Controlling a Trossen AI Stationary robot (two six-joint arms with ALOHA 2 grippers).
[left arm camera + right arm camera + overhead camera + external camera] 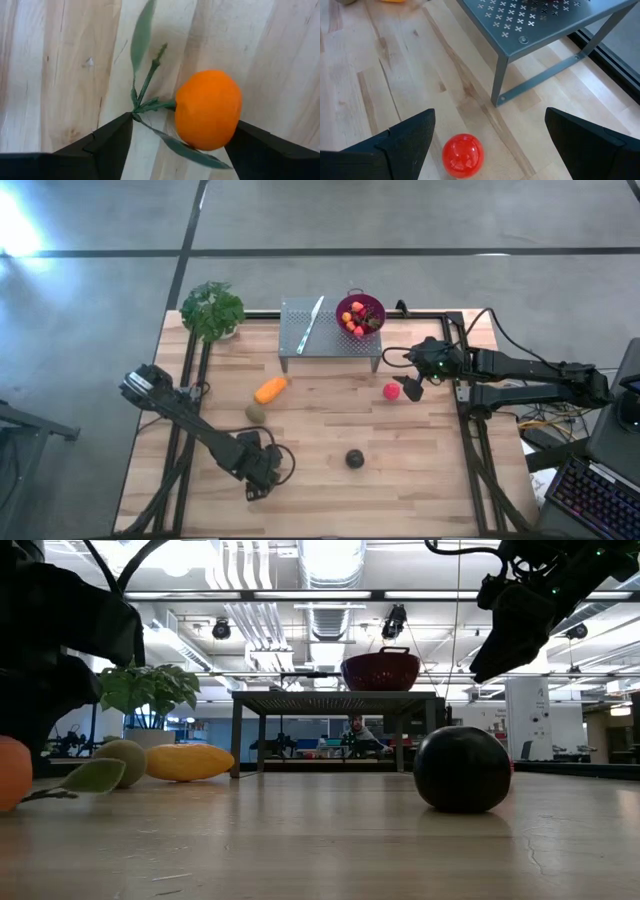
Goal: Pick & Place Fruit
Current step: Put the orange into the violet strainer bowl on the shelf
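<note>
Orange fruit with leaves: the small orange fruit lies on the table near the front edge, toward the left corner, with its green stem and leaves spread beside it.
Left tool: the left tool stands over this fruit with its fingers apart, one on each side; no grip is made yet.
Red ball: the red ball lies toward the right edge, near the leg of the grey stand.
Right tool: the right tool hovers above the red ball, fingers wide apart and empty.
Other fruit: the long orange fruit and the olive-green fruit lie near the middle; the dark ball is toward the front edge.
Bowl: the purple bowl on the stand already holds some small fruits.
Risk: I think the left fingers may catch a leaf and not the round body, so the fruit can turn or slip out; the red ball may roll away if one finger touches it first.
</note>
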